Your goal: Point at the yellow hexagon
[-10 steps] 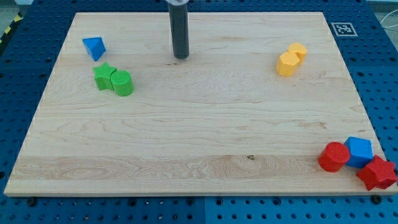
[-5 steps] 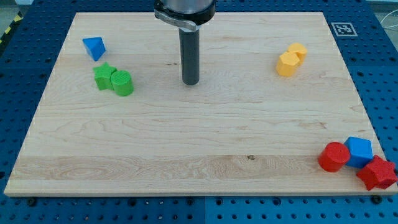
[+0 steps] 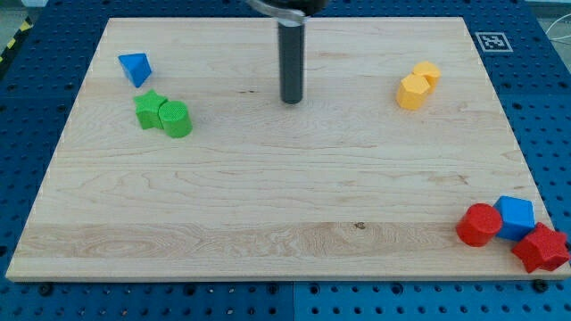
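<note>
The yellow hexagon (image 3: 412,93) lies at the view's upper right of the wooden board (image 3: 268,205), touching a second yellow block (image 3: 428,72) just above and to its right. My tip (image 3: 292,101) stands on the board near the top centre, well to the left of the yellow hexagon and apart from every block. The rod rises straight up out of the view's top.
A blue triangular block (image 3: 135,68), a green star (image 3: 150,110) and a green cylinder (image 3: 176,119) sit at the upper left. A red cylinder (image 3: 479,225), a blue block (image 3: 515,217) and a red block (image 3: 541,248) cluster at the lower right corner.
My tip has moved to the view's right, first down and right, then right and slightly up, closer to the yellow hexagon. No block has moved.
</note>
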Controlling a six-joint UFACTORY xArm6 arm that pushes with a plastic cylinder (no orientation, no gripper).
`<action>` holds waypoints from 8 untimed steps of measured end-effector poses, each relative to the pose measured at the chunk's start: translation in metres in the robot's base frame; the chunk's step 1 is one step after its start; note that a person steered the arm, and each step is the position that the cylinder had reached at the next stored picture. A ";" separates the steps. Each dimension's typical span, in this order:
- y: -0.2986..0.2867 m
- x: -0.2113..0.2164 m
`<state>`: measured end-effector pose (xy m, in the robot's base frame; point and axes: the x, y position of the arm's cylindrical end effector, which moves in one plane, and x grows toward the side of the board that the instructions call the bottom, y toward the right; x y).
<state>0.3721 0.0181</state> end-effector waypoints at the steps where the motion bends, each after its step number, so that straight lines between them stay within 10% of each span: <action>1: 0.036 -0.023; 3: 0.095 -0.064; 8: 0.138 -0.010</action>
